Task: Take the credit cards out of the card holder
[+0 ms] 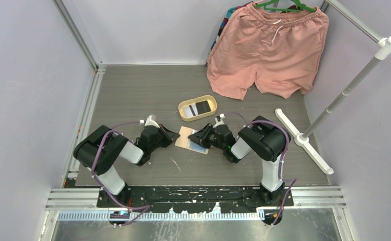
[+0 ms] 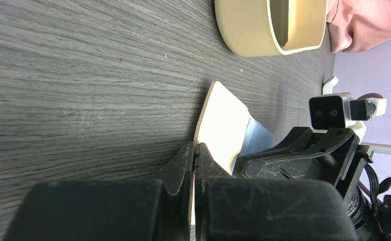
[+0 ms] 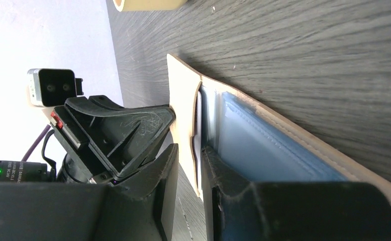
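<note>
The beige card holder (image 1: 186,138) lies open on the table between both grippers, and its pale blue pockets (image 3: 264,150) show. My left gripper (image 2: 194,150) is shut on the edge of its raised beige flap (image 2: 223,125). My right gripper (image 3: 189,150) stands open astride that flap, one finger on the blue lining. A thin white card edge (image 3: 197,125) shows between flap and pocket. A dark credit card and a white one lie in the oval tray. In the top view the left gripper (image 1: 176,134) and right gripper (image 1: 202,136) meet at the holder.
The cream oval tray (image 1: 183,111) stands just behind the holder. Pink shorts (image 1: 269,50) hang at the back right. A white rack foot (image 1: 304,140) lies on the table to the right, and walls enclose the table.
</note>
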Robot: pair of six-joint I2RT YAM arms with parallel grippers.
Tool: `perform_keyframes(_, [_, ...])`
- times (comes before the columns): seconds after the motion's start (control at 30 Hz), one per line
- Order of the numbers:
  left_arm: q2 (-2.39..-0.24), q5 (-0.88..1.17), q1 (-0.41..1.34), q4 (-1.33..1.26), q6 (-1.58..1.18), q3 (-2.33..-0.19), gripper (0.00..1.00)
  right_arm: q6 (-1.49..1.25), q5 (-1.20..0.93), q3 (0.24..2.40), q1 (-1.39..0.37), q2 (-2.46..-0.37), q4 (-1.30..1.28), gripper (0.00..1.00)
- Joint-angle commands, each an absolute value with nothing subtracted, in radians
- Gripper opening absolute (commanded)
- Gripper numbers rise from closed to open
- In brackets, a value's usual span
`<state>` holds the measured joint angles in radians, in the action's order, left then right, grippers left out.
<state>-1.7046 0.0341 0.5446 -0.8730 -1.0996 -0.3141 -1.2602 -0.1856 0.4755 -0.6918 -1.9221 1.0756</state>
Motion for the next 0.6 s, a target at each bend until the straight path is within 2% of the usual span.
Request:
perform_keyframes(0.0, [-1.798, -0.005, 0.551, -0.457, -1.021, -0.256, 0.0, -1.254, -0.184, 0.504, -0.69, -1.93, 1.081, 0.29])
perform_keyframes(0.2, [-1.799, -0.005, 0.55, -0.457, -1.02, -0.256, 0.0, -1.253, -0.186, 0.518, -0.69, -1.937, 1.073, 0.25])
perform_keyframes(0.47, [-1.799, -0.005, 0.55, -0.454, -1.017, -0.258, 0.0, -1.255, -0.167, 0.512, -0.69, -1.927, 1.069, 0.02])
perform_keyframes(0.57, [-1.8, -0.005, 0.551, -0.454, -1.017, -0.259, 0.0, -1.255, -0.165, 0.51, -0.689, -1.922, 1.067, 0.01])
